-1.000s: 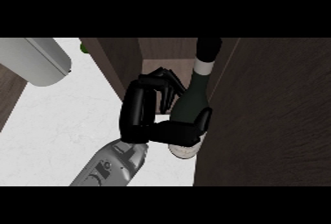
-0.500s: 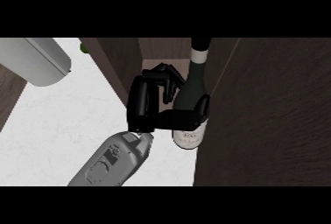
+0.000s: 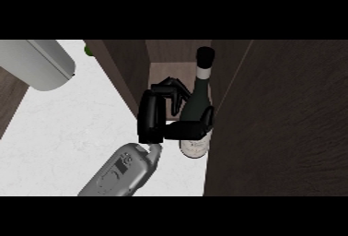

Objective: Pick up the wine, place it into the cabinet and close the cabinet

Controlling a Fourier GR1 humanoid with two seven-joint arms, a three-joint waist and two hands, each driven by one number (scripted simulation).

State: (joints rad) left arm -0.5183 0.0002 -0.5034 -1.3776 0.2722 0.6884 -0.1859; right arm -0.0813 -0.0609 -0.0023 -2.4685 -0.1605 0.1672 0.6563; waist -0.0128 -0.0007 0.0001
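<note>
**Right hand holding wine at cabinet**

Right hand [image 3: 153, 120] sits mid-frame, fingers and thumb curled round the wine bottle [image 3: 198, 107]. My grey forearm [image 3: 119, 173] enters from the lower edge. Bottle is dark, pale label near its base, neck pointing to the upper frame, inside the cabinet [image 3: 285, 120] opening between brown walls. White counter [image 3: 61, 133] left. Grey rounded object [image 3: 41, 62] upper left.

A white, faintly marbled counter top [image 3: 61, 138] is seen across the left of the frame. A rounded grey appliance [image 3: 37, 64] is set at its upper left corner.
</note>
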